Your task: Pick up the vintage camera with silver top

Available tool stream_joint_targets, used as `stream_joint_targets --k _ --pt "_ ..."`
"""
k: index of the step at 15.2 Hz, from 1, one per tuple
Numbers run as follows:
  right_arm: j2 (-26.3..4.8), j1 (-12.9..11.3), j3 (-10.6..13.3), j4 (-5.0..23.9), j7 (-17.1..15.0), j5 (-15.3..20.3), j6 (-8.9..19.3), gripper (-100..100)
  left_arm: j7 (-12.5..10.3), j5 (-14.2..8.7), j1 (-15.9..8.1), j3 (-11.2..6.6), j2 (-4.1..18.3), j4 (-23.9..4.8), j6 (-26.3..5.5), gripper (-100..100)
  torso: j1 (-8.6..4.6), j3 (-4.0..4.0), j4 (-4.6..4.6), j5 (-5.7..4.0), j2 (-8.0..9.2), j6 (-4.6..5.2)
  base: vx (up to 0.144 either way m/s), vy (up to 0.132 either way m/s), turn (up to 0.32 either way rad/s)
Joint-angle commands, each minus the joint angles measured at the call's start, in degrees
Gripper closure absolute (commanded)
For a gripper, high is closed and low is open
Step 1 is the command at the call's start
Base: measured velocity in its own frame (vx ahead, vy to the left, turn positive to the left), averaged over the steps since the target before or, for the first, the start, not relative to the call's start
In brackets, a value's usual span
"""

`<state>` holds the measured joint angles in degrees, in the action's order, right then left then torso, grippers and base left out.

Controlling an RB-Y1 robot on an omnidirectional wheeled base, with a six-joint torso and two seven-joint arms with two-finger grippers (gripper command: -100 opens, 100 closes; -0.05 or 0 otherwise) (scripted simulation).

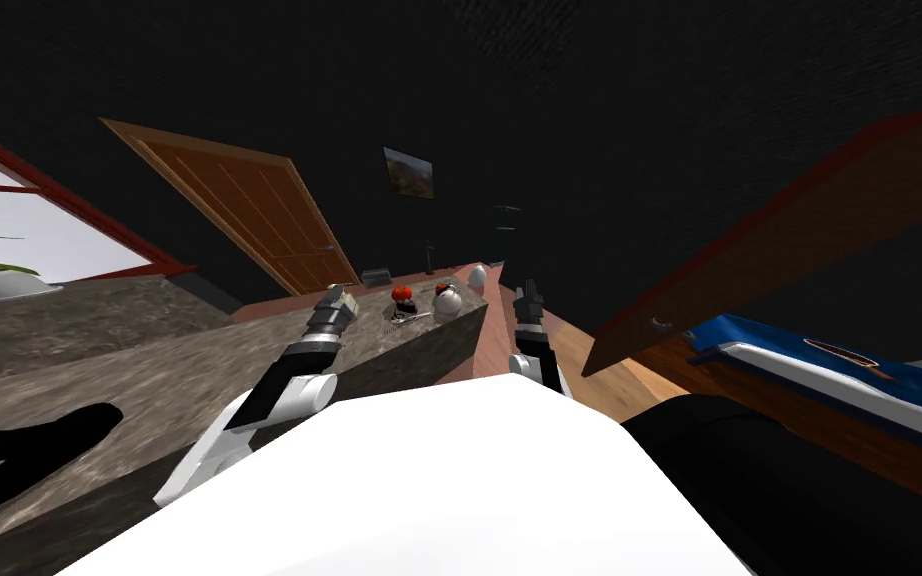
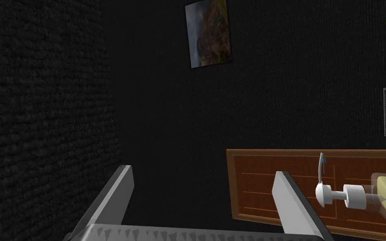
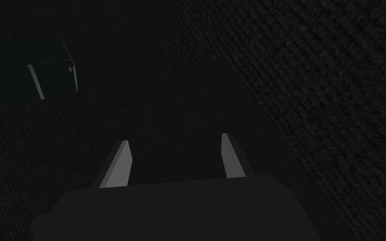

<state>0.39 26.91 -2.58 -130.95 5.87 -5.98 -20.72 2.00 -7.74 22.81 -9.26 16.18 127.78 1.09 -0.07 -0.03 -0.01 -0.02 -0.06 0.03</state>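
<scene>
Left gripper [image 2: 202,171]: fingers apart, empty, above bench [image 1: 199,360].
Right gripper [image 3: 175,139]: fingers apart, empty.
Camera [image 1: 377,275]: small dark box, pale top, far bench end, near tomato [image 1: 402,292].
Handling: likely rigid, weighty, fragile; pinch body sides.

Long counter top [image 1: 149,370]: mottled grey-brown, stone-like, matt, no glare. Brown panelled door [image 2: 263,184]: visible wood grain, satin finish. Its pale lever handle [image 2: 322,167]: smooth, uniform, material not discernible. Dark wall [image 2: 41,104]: rough, brick-like relief, fully matt. Light grey blade fingers [image 2: 117,196] of the left gripper [image 2: 203,170]: flat, smooth, matt, with a toothed grey strip [image 2: 188,232] at their base. Plank floor [image 1: 589,365]: warm wood, slight sheen. Blue slab with white trim [image 1: 849,375]: glossy, plastic-like highlights.
</scene>
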Motion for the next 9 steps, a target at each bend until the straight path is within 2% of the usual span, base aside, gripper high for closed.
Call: stream_joint_targets --k 1,2,3,5,6,8,9 --pt "0.0 0.0 0.0 0.0 0.0 0.0 0.0 0 0.2 -0.3 -0.4 -0.75 1.0 -0.8 -2.9 -100 0.0 0.0 0.0 0.0 0.0 0.0 0.014 -0.02 -0.171" --pt "0.0 0.0 0.0 0.0 0.0 0.0 0.0 0 0.2 -0.3 -0.4 -0.75 1.0 -0.8 -3.2 -100 -0.01 0.0 0.0 0.0 0.0 -0.01 0.008 -0.011 -0.072" --pt "0.0 0.0 0.0 0.0 0.0 0.0 0.0 0 0.5 -0.8 -1.0 -1.8 2.3 -1.9 -5.1 -100 0.01 0.01 0.0 0.0 0.01 -0.03 0.013 -0.02 -0.192" --pt "0.0 0.0 0.0 0.0 0.0 0.0 0.0 0 0.5 -0.8 -1.0 -1.8 2.3 -1.9 -6.9 -100 0.0 0.0 0.0 0.0 0.0 -0.01 0.014 -0.016 -0.118" --pt "0.0 0.0 0.0 0.0 0.0 0.0 0.0 0 0.8 -1.3 -1.6 -2.89 3.6 -3.0 -8.7 -100 0.01 0.0 0.0 0.0 0.0 -0.03 0.015 -0.023 -0.207" --pt "0.0 0.0 0.0 0.0 0.0 0.0 0.0 0 0.8 -1.3 -1.6 -2.89 3.6 -3.0 -10.7 -100 0.0 -0.01 0.0 0.0 -0.01 -0.01 0.014 -0.013 -0.123" --pt "0.0 0.0 0.0 0.0 0.0 0.0 0.0 0 1.1 -1.7 -2.3 -4.01 4.9 -4.2 -12.3 -100 0.02 0.0 0.0 0.0 0.0 -0.04 0.012 -0.02 -0.137"
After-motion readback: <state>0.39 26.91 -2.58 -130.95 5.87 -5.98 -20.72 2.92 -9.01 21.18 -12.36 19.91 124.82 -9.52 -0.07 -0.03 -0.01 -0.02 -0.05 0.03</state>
